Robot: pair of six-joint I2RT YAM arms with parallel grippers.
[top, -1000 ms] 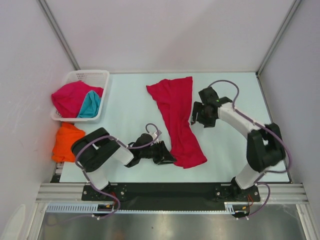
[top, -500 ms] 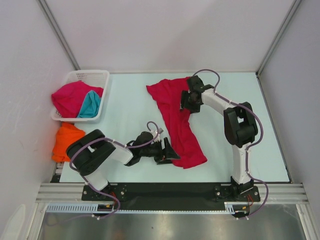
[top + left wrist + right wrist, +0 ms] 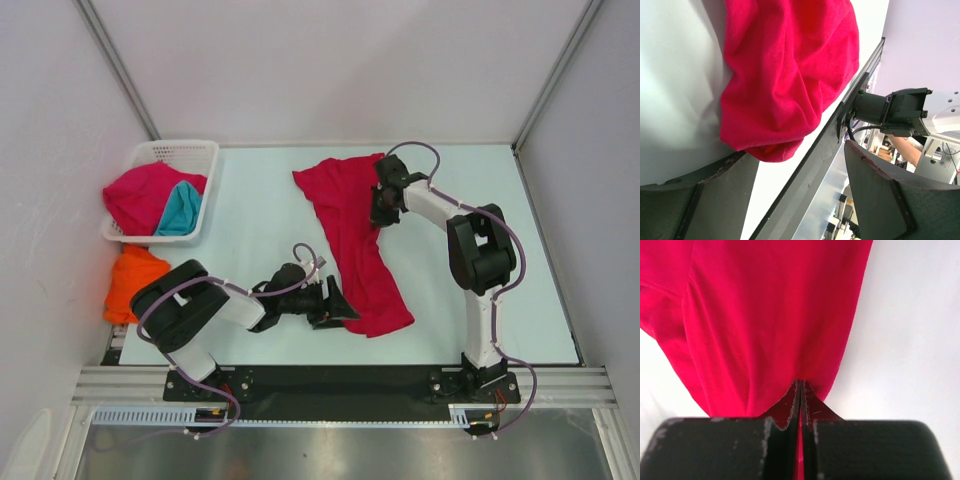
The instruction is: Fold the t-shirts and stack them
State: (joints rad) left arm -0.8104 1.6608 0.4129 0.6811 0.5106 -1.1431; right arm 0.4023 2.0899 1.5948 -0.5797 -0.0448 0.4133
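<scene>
Right gripper (image 3: 800, 388), newly moved onto the far edge of the red t-shirt (image 3: 352, 245), pinches cloth between closed fingers; left gripper (image 3: 797, 150) gapes wide at the near end, so folding can likely begin.

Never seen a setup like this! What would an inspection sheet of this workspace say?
Surface: pale table, one shirt spread on it.
Job's things: red t-shirt stretched out mid-table; crimson t-shirt and teal t-shirt bunched in white basket; orange t-shirt heaped beside it.
Clutter: white basket, far left corner.
Grippers: left gripper open by the red t-shirt's near end; right gripper shut on its far right edge.
Cables: purple cables in loose loops.
Surroundings: white walls.
</scene>
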